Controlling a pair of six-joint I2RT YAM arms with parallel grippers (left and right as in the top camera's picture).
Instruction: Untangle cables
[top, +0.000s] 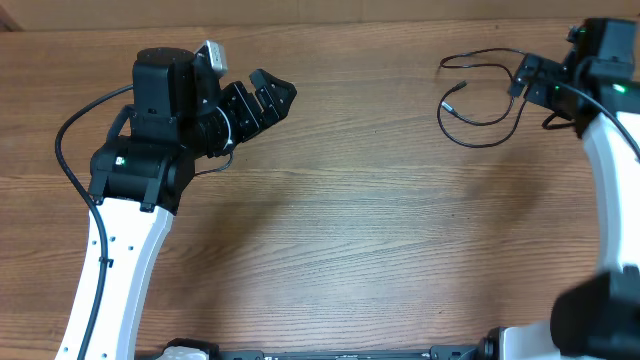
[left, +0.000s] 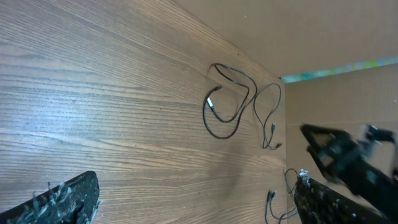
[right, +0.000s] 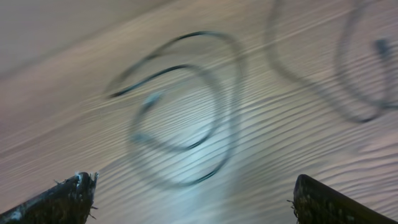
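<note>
The cables (top: 470, 144) lie loose on the wooden table at the far right, as open black loops with a small silvery plug tip (top: 460, 89). In the left wrist view the same cables (left: 219, 132) show far ahead, and a thinner cord (left: 278, 99) curls beside the loop. My right gripper (top: 523, 82) hovers at their right edge. In its own view it (right: 196, 199) stands open and empty, with the blurred cables (right: 205, 177) beyond the fingers. My left gripper (top: 270, 106) is open and empty far to the left, and in its own view it (left: 196, 202) is well apart from the cables.
The wooden table (top: 350, 230) spreads between the two arms. A further thin cord end (left: 271, 198) lies by my left gripper's right finger in the left wrist view. The right arm (left: 348, 162) shows at that view's right edge. The table's far edge (top: 380, 24) runs close behind the cables.
</note>
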